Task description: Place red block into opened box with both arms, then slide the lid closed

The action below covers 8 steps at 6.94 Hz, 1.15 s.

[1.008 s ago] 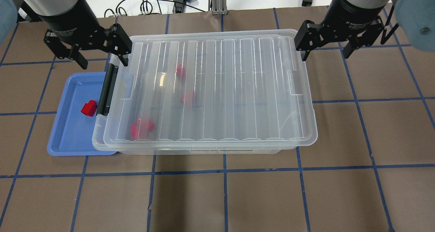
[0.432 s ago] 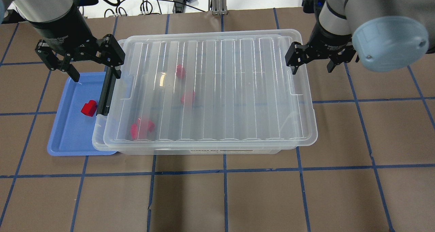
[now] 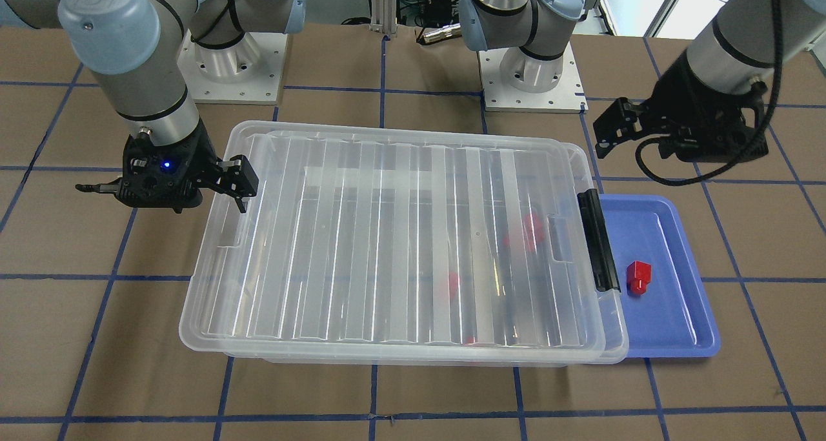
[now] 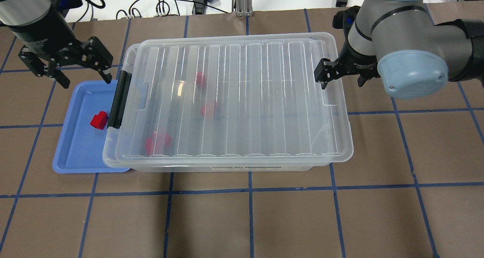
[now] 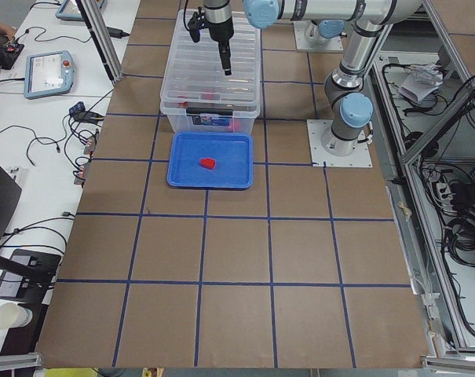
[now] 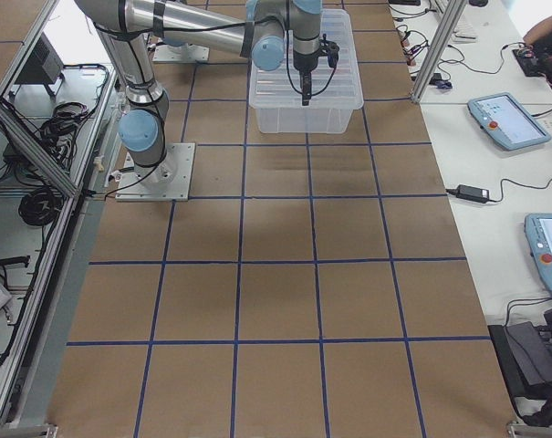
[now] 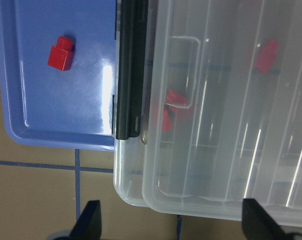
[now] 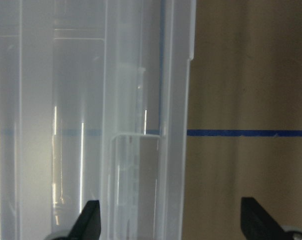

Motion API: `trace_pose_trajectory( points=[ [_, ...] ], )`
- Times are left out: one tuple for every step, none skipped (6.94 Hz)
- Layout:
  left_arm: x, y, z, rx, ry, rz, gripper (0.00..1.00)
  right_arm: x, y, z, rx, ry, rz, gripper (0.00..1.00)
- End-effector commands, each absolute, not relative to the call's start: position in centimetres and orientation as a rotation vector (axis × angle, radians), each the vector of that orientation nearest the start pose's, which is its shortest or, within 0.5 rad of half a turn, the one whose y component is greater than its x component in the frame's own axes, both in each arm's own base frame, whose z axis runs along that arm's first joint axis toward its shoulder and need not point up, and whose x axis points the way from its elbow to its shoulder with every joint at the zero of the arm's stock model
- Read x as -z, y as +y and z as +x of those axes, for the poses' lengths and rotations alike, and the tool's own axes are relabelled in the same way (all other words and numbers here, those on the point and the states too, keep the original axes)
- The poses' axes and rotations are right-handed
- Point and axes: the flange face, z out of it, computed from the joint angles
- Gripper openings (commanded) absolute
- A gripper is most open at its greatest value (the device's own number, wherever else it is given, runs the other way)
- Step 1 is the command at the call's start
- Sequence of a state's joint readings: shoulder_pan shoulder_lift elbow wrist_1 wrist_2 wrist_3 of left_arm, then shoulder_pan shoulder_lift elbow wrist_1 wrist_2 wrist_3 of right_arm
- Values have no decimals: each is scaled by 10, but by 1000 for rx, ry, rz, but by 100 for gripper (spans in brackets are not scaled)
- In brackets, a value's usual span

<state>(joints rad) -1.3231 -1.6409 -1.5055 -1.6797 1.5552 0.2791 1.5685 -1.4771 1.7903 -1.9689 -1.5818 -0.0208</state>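
The left gripper [image 4: 86, 80] has backed off the lid [image 4: 264, 99] and hangs wide open above the blue tray [image 4: 75, 148]. The right gripper [image 4: 341, 82], also open, has dropped astride the lid's far edge. The red block [image 4: 99, 120] lies in the tray, outside the box [image 4: 107, 158], so picking it up probably comes next.

The stepped red block [image 4: 99, 120] is seen lying outside the clear box [image 4: 109, 158], just beside its black latch bar [image 4: 119, 99]. The box is almost fully covered by its ribbed lid [image 4: 264, 99], which is shifted away from the latch end.
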Motion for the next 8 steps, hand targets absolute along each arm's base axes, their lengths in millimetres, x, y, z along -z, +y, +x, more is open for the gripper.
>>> trace_pose_trajectory(
  points=[
    [-425,-548,73,-144,3207,244,100,-358,-532,122,154,3211,-19,100],
    [-391,-556,105,-114,3204,315,100,-354,-532,122,139,3224,-21,100],
    [-356,-561,119,-48,3172,421,100,-352,-533,119,127,3247,-18,100],
    [-333,-561,121,20,3142,439,100,-349,-533,115,118,3271,-39,100],
    [-318,-559,122,9,3145,446,100,-350,-533,110,115,3319,-57,100],
    [-296,-555,136,-39,3171,444,100,-350,-534,106,114,3347,-64,100],
    [-273,-552,148,-58,3185,423,100,-347,-537,95,98,3354,-44,100],
    [-252,-550,149,-50,3182,428,100,-347,-540,74,75,3355,-8,100]
  ],
)
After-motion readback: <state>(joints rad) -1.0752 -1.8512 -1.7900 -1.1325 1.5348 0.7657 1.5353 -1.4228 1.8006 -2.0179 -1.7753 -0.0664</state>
